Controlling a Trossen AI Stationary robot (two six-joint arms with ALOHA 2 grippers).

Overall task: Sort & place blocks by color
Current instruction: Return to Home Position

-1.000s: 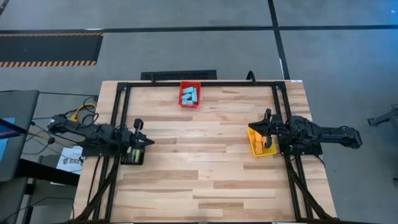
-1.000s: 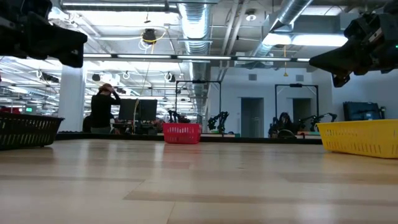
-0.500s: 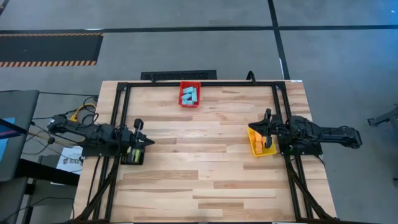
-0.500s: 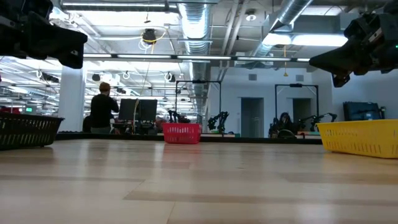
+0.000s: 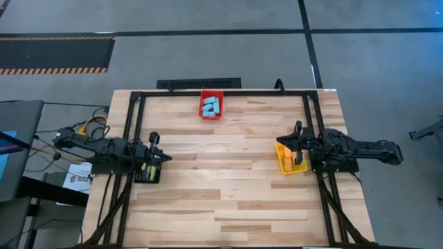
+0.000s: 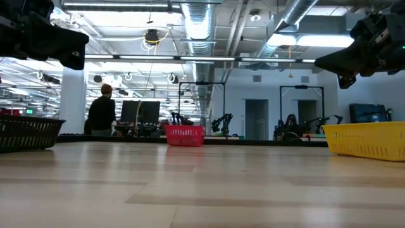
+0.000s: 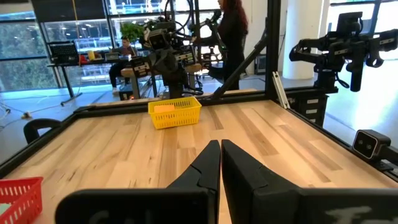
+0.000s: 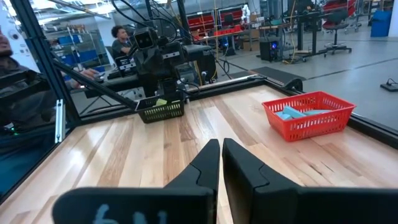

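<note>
**Both grippers shut and empty; blocks lay in three bins**

Landmark: the red bin (image 5: 203, 104), at the middle of the far edge of the table (image 5: 228, 187). It held the light-blue blocks (image 5: 211, 106).

The left gripper (image 7: 220, 147) had its jaws pressed together, only a thin slit between them, holding nothing. It hung above the table well to the left of the red bin and nearer the front edge, over the black bin (image 5: 147, 180). The yellow-green blocks (image 5: 147, 170) lay inside that bin, below the jaws and apart from them.

The right gripper (image 8: 221, 144) had its jaws equally narrow and held nothing. It hung well to the right of the red bin and nearer the front edge, over the yellow bin (image 5: 281, 160). The orange blocks (image 5: 288, 163) lay in that bin, beneath the jaws and not touching them.
</note>
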